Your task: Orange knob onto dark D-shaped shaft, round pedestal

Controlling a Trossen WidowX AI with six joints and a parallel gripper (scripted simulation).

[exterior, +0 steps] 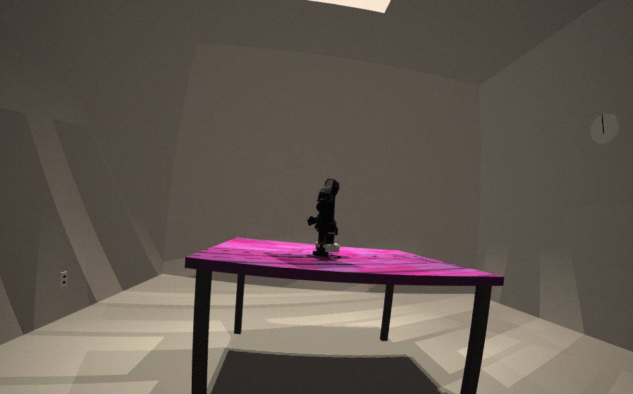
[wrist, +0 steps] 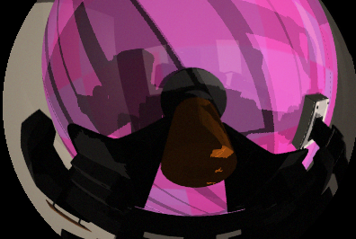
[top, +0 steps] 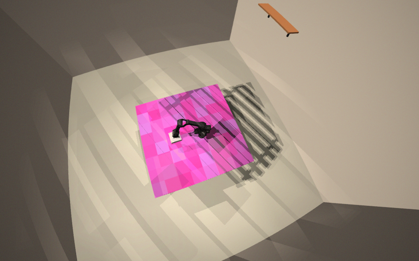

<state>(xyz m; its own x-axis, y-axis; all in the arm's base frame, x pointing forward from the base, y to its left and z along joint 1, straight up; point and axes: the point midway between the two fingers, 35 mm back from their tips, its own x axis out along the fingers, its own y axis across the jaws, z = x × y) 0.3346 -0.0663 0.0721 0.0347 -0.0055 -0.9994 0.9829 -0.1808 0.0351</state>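
Orange, darkened by shade to brown over most of its side, the knob [exterior: 324, 240] [wrist: 198, 146] sits between the two black fingers of the gripper [top: 175, 133] [wrist: 195, 123], which pinch it from 9 and 3 o'clock in the wrist view. It is a tapering plug. In that view its long axis runs almost straight from 6 to 12 o'clock, leaning a touch towards 11, with the broad end at 6 and the narrow end pointing up the picture, overlapping the dark round pedestal [wrist: 191, 79]. Whether the knob has gone down over the shaft cannot be told, since the shaft and the hole are hidden.

Towards 2 or 3 o'clock from the knob, well apart from it in the wrist picture, shows a pale block [top: 174, 139] [exterior: 332, 248] [wrist: 317, 106]. From above, the arm's base overlaps that block's 12 o'clock side, while the black arm [top: 189, 123] [exterior: 329, 196] reaches out towards 3 o'clock over the pink patchwork table [top: 184, 165] [exterior: 436, 269]. In the exterior view only a faint orange sliver of the knob appears, low on the arm.
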